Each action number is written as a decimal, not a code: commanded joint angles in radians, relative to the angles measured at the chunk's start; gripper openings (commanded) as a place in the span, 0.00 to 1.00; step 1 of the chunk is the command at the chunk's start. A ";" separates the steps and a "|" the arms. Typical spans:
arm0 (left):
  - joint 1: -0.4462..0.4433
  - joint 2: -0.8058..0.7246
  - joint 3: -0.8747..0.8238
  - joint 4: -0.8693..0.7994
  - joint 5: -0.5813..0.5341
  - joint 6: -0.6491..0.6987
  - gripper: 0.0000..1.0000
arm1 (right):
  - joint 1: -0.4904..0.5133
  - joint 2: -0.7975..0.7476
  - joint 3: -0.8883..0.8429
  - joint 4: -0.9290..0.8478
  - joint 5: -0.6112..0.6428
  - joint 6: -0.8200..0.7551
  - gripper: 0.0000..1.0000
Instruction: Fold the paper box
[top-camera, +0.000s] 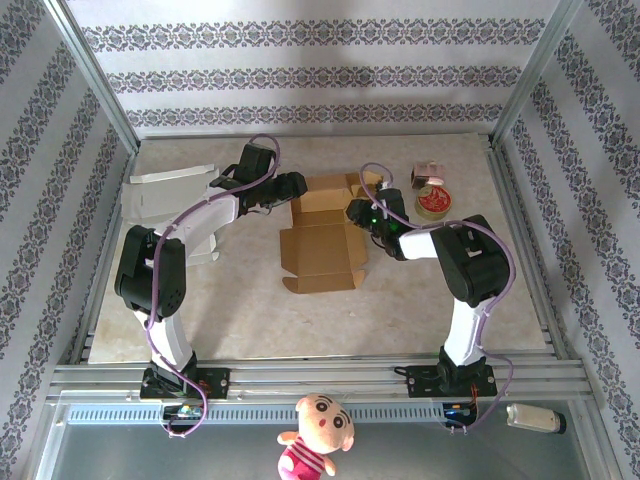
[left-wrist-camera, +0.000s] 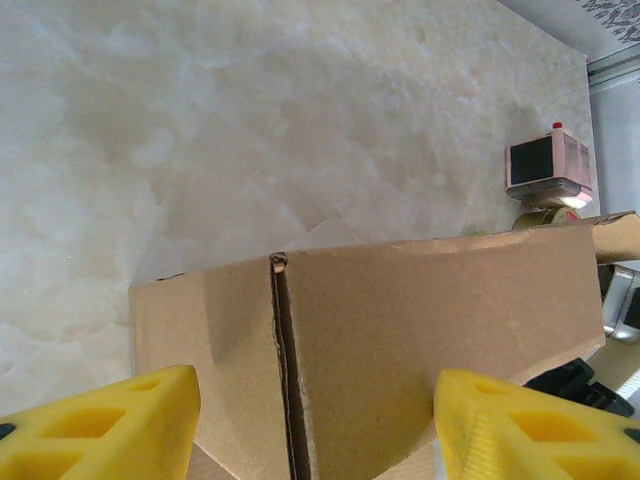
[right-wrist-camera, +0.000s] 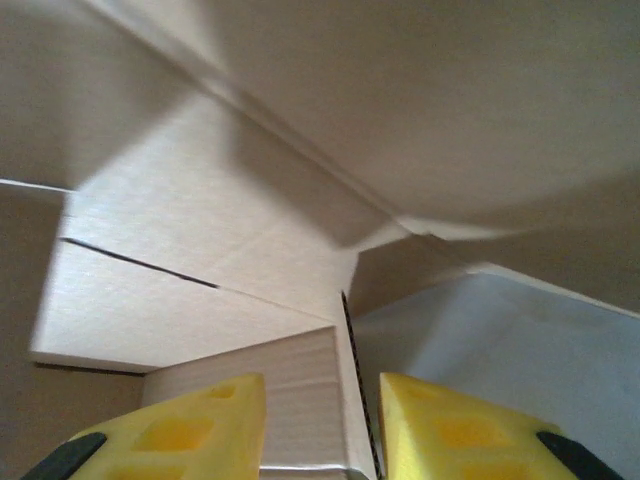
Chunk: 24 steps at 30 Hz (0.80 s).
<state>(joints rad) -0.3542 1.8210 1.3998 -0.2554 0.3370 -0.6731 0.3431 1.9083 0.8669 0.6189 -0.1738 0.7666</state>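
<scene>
My left hand (top-camera: 287, 187) sits at the back left corner of the paper box (top-camera: 322, 250), which lies half-opened in the middle of the desk (top-camera: 420, 310). Its fingers (left-wrist-camera: 100, 428) are spread wide, with the raised cardboard wall standing in front of them, not gripped. The risk I see on this side is that nothing braces that wall. If I push it with open fingers, it may flop flat again, or the whole box may skid across the smooth desk. My right hand (top-camera: 363, 213) is at the box's right edge, fingers close together with a thin flap edge in the gap, and I cannot tell whether they pinch it. If they close off the crease, I judge the flap could buckle, tear at the slit nearby, or slip free. A hard tug could also drag the box toward the round tin (top-camera: 433, 203) near its right side.
</scene>
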 joint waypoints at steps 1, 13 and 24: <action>-0.009 0.015 0.033 -0.025 0.008 0.018 0.63 | 0.013 0.016 0.017 0.098 -0.066 -0.037 0.33; -0.009 0.009 0.030 -0.024 0.009 0.015 0.63 | 0.042 0.068 0.023 0.122 -0.158 -0.002 0.33; -0.008 0.006 0.033 -0.033 0.001 0.026 0.63 | 0.029 -0.197 -0.157 0.118 -0.050 -0.141 0.50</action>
<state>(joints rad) -0.3542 1.8225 1.4052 -0.2562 0.3386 -0.6685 0.3771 1.8019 0.7570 0.7151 -0.2779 0.6987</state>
